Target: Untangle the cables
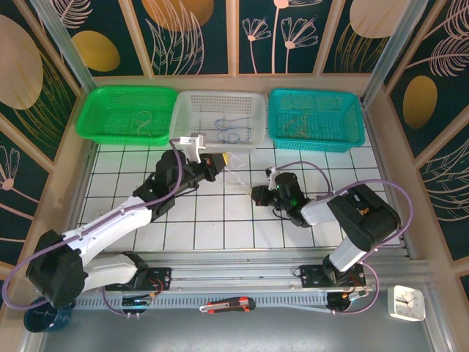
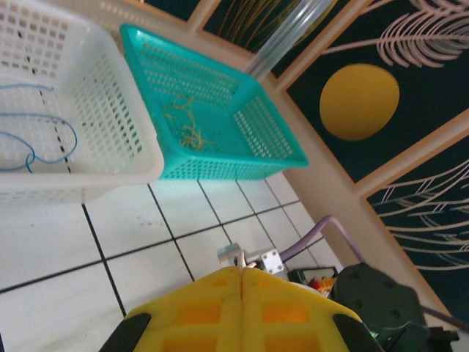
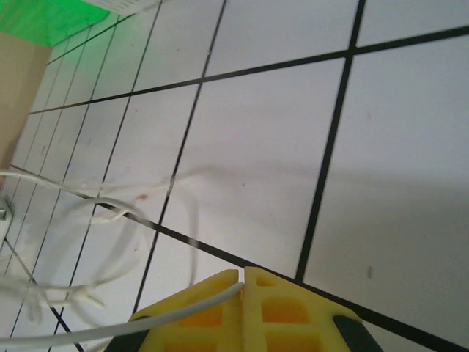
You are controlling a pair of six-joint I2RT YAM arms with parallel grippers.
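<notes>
- Two end effectors meet over the middle of the tiled table (image 1: 220, 227), just in front of the white basket (image 1: 183, 103). Between them lies a white cable (image 3: 198, 299), the one cord not in a basket.
- Right end effector (image 3: 243, 274): its yellow fingers are clamped on one strand of that cable. The rest runs off to the left and falls in loose, overlapping loops on the tiles.
- Left end effector (image 2: 242, 271): its fingers are pressed together. I cannot tell whether a strand is pinched in the seam.
- From above, the cable's long axis runs on a slant, from the left end effector down to the right one, so both arms are about equally near it.
- Blue cables (image 1: 231, 132) lie in the white basket, yellowish cables (image 2: 187, 125) in the teal basket (image 1: 352, 121), and pale ones in the green basket (image 1: 91, 110).
- Judgement: the coming move likely turns on the right end effector letting go of its strand and taking hold anew, nearer the left one, so that the loops open instead of tightening.
</notes>
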